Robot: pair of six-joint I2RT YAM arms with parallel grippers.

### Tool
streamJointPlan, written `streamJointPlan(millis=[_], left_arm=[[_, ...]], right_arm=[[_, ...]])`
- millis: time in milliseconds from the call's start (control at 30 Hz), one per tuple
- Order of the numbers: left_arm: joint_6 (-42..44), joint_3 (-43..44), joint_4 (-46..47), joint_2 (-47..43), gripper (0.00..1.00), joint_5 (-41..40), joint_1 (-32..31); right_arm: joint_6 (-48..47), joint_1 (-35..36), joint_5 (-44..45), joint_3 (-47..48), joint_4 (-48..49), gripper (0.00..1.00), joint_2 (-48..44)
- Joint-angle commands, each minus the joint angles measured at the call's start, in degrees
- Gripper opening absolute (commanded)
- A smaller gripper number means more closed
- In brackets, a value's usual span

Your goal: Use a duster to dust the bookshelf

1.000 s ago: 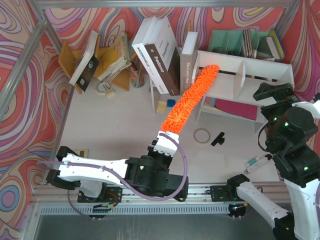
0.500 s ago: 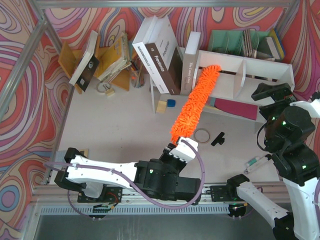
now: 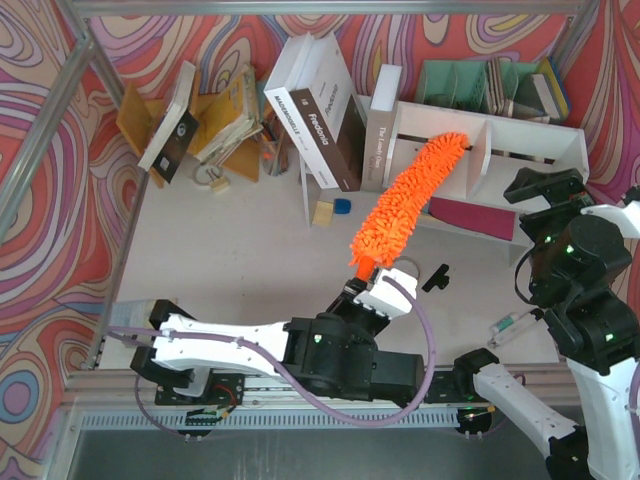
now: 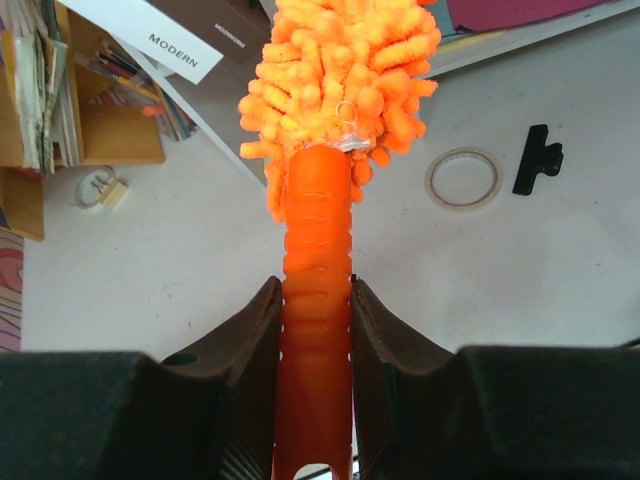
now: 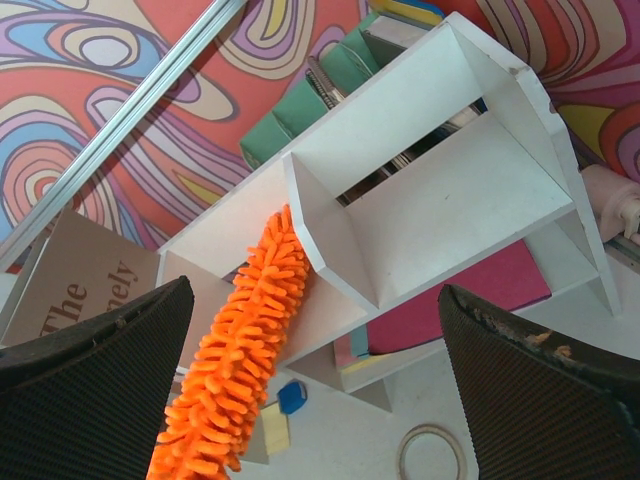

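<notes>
From where I stand the left gripper (image 4: 316, 300) is closed tight on the ribbed orange handle of the duster (image 3: 410, 195), a finger pressed against each side; the butt of the handle runs off the bottom of the wrist view, so I cannot see how much of it lies behind the fingers. The shaggy head slants up and to the right across the table and into the bookshelf (image 3: 530, 132), in the compartment that is on the left seen from above. Its tip sits right by the middle divider and looks to be touching the divider's edge, though the fluff hides the actual contact and I cannot tell whether it reaches the back board. The right gripper (image 5: 315, 290) hovers near the shelf's right end with its fingers spread wide and nothing between them; only the two dark pads show at the corners of its own view. A pink book (image 3: 470, 215) lies under the shelf, half covered by the shelf board. A tape roll (image 4: 464, 178) and a black clip (image 4: 536, 158) lie on the table just right of the handle, and from above the gripper covers part of the roll. The mint-green organizer (image 3: 470, 80) stands behind the shelf, its lower part hidden
</notes>
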Motion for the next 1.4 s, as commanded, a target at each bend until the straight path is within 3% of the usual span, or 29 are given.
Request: streamJointPlan(millis=[0, 100, 233, 300, 367, 567, 633, 700, 733, 800, 1233, 1367], left_arm=[[11.61, -3.51, 15.4, -4.8, 0.0, -14.56, -2.68], [26.23, -11.5, 35.59, -10.02, 0.0, -14.18, -4.3], [57.87, -24.73, 78.45, -14.96, 0.0, -18.21, -6.16], [66.33, -26.38, 86.52, -14.93, 0.0, -18.93, -6.09], [66.83, -27.06, 87.62, -15.25, 0.0, -18.84, -6.12], [53.48, -26.02, 72.29, -15.35, 0.0, -19.29, -6.0], [36.48, -22.87, 56.29, -16.08, 0.0, -14.9, -5.65], [9.86, -14.5, 26.06, -14.32, 0.0, -2.17, -0.64], [3.99, -12.88, 18.32, -12.87, 0.0, 1.44, 1.41], [-0.68, -12.3, 12.86, -10.69, 0.0, 1.08, 1.48], [-4.79, -14.5, 9.46, -9.94, 0.0, 4.78, 3.0], [2.57, -13.31, 15.33, -8.73, 0.0, 6.07, 2.9]], right_arm=[[0.08, 0.26, 1.11, -0.55, 0.13, 0.99, -0.47], [0.12, 0.22, 1.11, -0.79, 0.24, 0.99, -0.45], [0.37, 0.18, 0.89, -0.77, 0.27, 0.99, -0.52], [0.21, 0.18, 1.01, -0.71, 0.32, 0.99, -0.65], [0.04, 0.22, 1.33, -0.59, 0.19, 0.99, -0.69], [-0.08, 0.22, 1.33, -0.4, 0.09, 0.99, -0.66], [0.05, 0.22, 1.33, -0.48, 0.08, 0.99, -0.61], [0.29, 0.28, 1.22, -0.49, -0.01, 0.99, -0.48], [0.45, 0.23, 1.02, -0.49, 0.05, 0.99, -0.41], [0.41, 0.22, 0.85, -0.45, -0.01, 0.99, -0.41], [0.4, 0.16, 0.98, -0.71, 0.07, 0.99, -0.1], [0.66, 0.22, 0.75, -1.06, 0.09, 0.99, -0.04]])
